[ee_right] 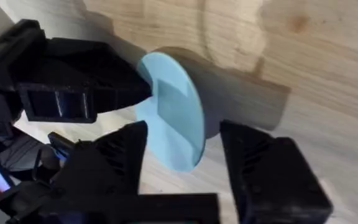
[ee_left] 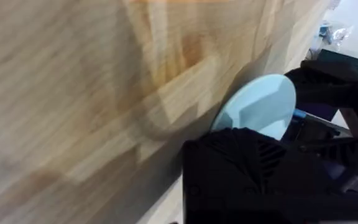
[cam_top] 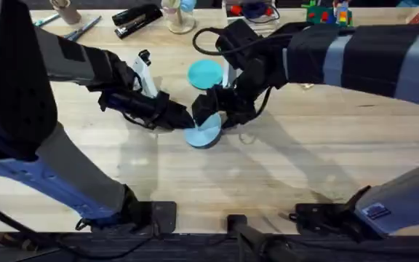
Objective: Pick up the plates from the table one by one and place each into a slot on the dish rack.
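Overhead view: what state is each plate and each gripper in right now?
pale blue plate: tilted up on edge, held at its rim.
teal plate: ungripped, beyond both grippers.
left gripper: shut on the pale blue plate.
right gripper: open, fingers straddling the pale blue plate.

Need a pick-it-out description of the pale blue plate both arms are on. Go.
Start at the wooden table, near its middle where the two black end effectors meet. The pale blue plate is the tilted disc between them, left end effector at one edge. The teal plate just behind it is brighter.
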